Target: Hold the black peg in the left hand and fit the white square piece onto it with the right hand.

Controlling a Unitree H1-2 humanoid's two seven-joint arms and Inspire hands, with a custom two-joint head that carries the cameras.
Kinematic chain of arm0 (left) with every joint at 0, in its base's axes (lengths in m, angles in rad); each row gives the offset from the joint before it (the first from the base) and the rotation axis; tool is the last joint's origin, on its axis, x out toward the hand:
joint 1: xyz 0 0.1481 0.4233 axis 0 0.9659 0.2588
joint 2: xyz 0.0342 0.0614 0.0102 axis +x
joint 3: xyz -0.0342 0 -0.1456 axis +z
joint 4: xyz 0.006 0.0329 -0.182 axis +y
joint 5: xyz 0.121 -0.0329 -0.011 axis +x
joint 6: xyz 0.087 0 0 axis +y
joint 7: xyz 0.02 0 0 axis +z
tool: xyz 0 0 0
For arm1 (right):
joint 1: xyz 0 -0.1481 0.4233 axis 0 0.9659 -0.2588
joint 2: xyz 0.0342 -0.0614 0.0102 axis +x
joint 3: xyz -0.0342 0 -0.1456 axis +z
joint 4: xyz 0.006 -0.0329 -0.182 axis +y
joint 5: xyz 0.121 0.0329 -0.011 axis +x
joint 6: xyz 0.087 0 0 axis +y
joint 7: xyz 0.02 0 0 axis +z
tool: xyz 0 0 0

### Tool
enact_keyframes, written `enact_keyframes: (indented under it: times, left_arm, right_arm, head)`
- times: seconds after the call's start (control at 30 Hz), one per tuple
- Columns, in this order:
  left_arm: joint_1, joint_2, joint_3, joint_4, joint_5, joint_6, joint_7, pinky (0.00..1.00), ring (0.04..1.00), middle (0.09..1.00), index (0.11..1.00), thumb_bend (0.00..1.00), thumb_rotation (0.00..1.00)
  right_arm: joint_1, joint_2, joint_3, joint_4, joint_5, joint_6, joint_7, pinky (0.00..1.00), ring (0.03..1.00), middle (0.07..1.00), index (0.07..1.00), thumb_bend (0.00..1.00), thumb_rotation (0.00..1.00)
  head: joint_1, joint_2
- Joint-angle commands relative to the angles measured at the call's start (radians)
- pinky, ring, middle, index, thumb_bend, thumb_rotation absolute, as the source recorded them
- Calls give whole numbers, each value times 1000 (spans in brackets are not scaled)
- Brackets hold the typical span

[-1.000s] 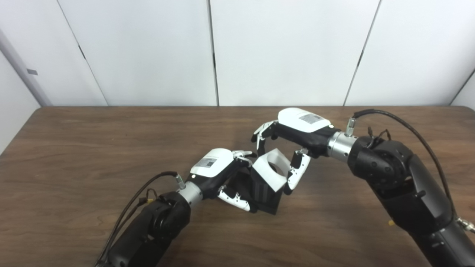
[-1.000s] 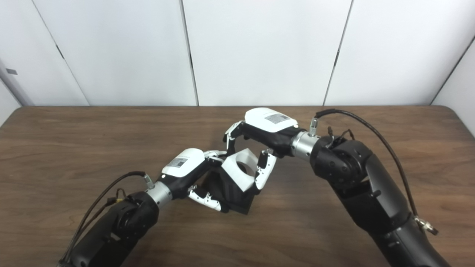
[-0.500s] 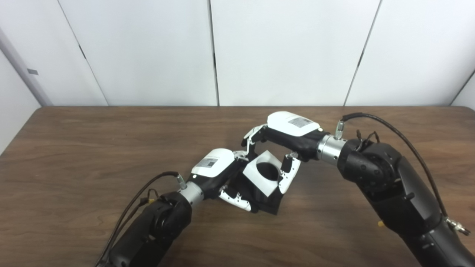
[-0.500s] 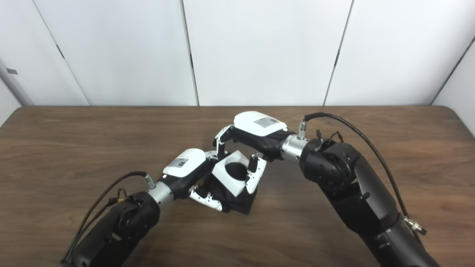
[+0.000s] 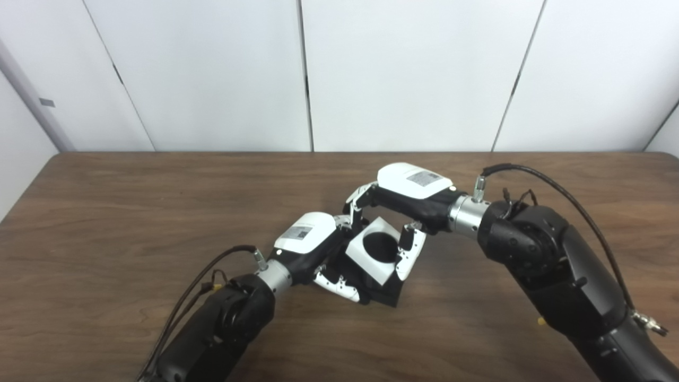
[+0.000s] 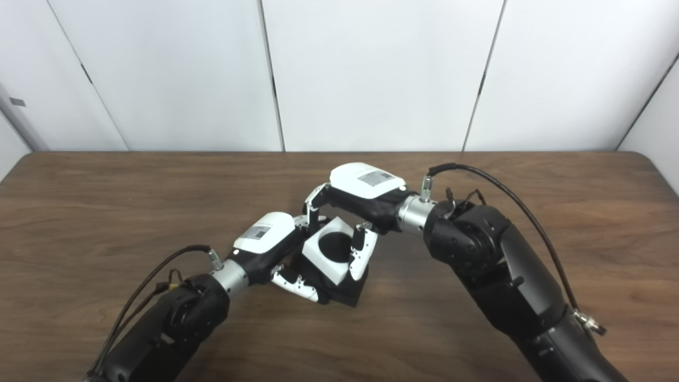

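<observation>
Gripping the black peg (image 5: 383, 289) in my left hand (image 5: 313, 249), its base resting on the surface (image 5: 106, 212), I have my right hand (image 5: 403, 204) clamped on the white square piece (image 5: 373, 254), fingers (image 5: 408, 257) at its sides. The piece sits over the peg's top, the round hole looking dark. I judge the fit nearly done; full seating and release remain.

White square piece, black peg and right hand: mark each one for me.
white square piece (image 5: 366, 260), left eye view, on its white face beside the round hole.
black peg (image 5: 384, 293), left eye view, on its dark lower corner.
right hand (image 6: 366, 183), right eye view, on its white back cover.
</observation>
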Motion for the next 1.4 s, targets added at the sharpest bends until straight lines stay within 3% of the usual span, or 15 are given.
enact_keyframes:
  times: [0.0, 0.13, 0.2, 0.33, 0.87, 1.2, 1.37]
  left_arm:
    - [10, 3, -24, 25, 30, 23, -43, 847, 899, 896, 489, 523, 68]
    - [10, 5, -23, 25, 28, 20, -40, 846, 896, 893, 489, 523, 67]
    - [9, 6, -25, 28, 30, 17, -38, 839, 896, 895, 489, 523, 67]
    - [9, 7, -24, 21, 25, 29, -52, 848, 899, 900, 489, 523, 68]
    - [8, 9, -23, 17, 29, 29, -50, 842, 893, 896, 489, 523, 66]
    - [9, 16, -17, 15, 18, 29, -57, 849, 897, 899, 490, 523, 66]
    - [10, 20, -15, 22, 17, 18, -48, 839, 890, 893, 489, 523, 66]
  right_arm:
    - [-38, -6, 3, -2, 5, -10, 2, 687, 790, 768, 483, 522, 132]
    - [-48, -27, 19, 5, -16, 15, 43, 665, 792, 792, 494, 521, 137]
    - [-54, -37, 23, 5, -25, 30, 68, 676, 803, 808, 669, 775, 141]
    - [-57, -52, 21, 6, -30, 38, 91, 681, 813, 826, 731, 874, 160]
    - [-63, -72, 14, -3, -31, 61, 110, 690, 826, 846, 745, 866, 176]
    - [-63, -118, -74, -11, 0, 75, 90, 696, 825, 838, 742, 854, 129]
    - [-13, -129, -169, -19, 40, 81, 8, 652, 782, 809, 723, 833, 81]
  head:
    - [0, 0]
    - [-3, 0]
    - [-4, -1]
    - [-3, 2]
    - [-9, 3]
    - [-17, 1]
    - [-25, -2]
